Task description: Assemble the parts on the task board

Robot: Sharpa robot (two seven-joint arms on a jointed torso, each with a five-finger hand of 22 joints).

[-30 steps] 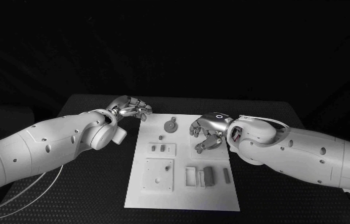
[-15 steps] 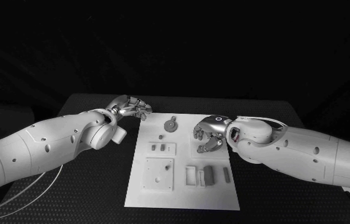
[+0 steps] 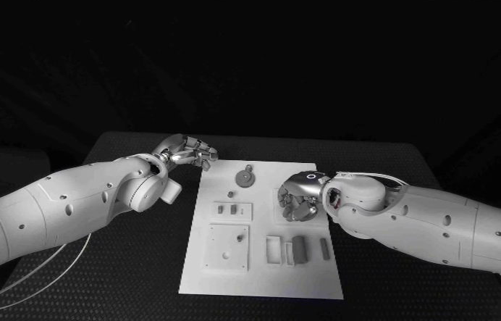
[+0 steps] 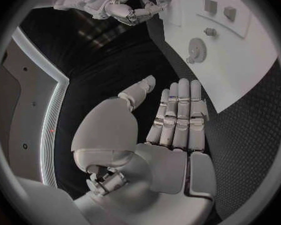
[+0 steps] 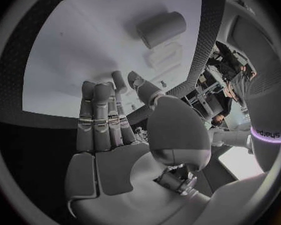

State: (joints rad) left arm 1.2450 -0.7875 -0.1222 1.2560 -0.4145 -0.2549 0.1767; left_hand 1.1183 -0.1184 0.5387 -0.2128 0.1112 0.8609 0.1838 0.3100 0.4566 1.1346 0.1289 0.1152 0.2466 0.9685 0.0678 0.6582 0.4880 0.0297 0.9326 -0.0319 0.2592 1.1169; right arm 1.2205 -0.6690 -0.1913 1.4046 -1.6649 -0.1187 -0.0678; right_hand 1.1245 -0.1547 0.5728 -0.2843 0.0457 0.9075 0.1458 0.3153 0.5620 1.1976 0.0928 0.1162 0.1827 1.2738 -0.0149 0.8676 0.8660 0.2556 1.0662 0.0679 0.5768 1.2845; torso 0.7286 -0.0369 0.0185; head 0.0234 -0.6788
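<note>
— Right hand [image 3: 300,199] first: we see it palm-down over the right side of the white board [image 3: 261,281], fingers curled and side by side, holding nothing.
— We see the left hand [image 3: 188,151] at the board's far left corner over the black surface [image 3: 125,277], fingers flat, empty.
— We find a gear [image 3: 245,179] and small grey parts [image 3: 299,250] lying on the board.

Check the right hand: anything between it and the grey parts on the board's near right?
Nothing visible. The right hand hovers empty over the task board, and only bare board lies between it and the grey parts nearer the robot. The left hand is off the board's far left corner.
</note>
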